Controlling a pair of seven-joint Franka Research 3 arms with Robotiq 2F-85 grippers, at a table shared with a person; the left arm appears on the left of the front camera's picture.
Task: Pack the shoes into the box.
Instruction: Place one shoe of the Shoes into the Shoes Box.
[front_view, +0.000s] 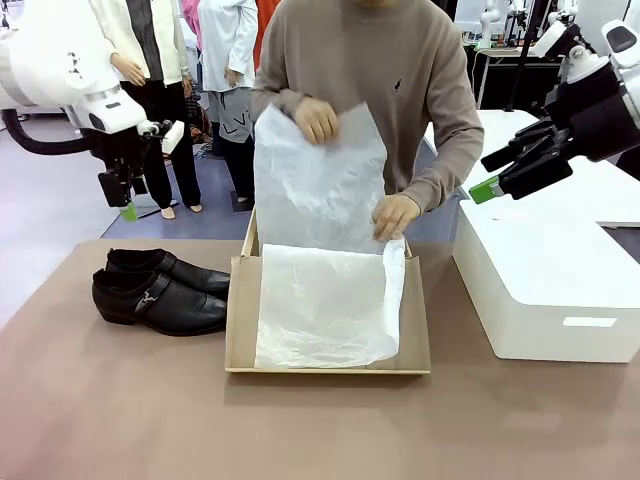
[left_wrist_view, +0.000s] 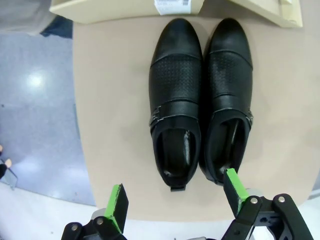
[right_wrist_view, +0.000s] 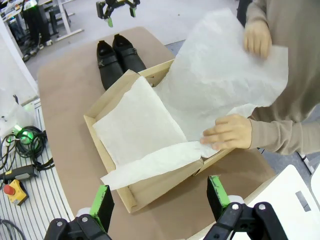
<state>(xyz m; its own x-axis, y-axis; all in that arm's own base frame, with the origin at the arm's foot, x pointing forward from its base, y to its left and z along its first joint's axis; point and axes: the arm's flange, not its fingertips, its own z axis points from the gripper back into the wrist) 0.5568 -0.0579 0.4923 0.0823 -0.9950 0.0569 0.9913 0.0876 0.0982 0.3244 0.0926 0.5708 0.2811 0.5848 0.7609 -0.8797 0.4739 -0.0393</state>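
Observation:
Two glossy black shoes (front_view: 160, 290) lie side by side on the brown table, left of the tan box (front_view: 241, 325); from above they appear as shoes (left_wrist_view: 200, 100) with toes toward the box edge. White tissue paper (front_view: 325, 300) lines the box, and the person's hands (front_view: 396, 216) hold one sheet up over its far end. My left gripper (front_view: 128, 200) hangs open high above the shoes, its green pads (left_wrist_view: 118, 206) wide apart with nothing between them. At upper right my right gripper (front_view: 490, 180) is open in the air, above the large white box (right_wrist_view: 145, 195).
A large smooth white box (front_view: 545, 280) stands on the table at the right, under my right gripper. The table's left edge runs close to the shoes. Cables and a red stop button (right_wrist_view: 12, 189) lie on a ribbed metal platform beside the table.

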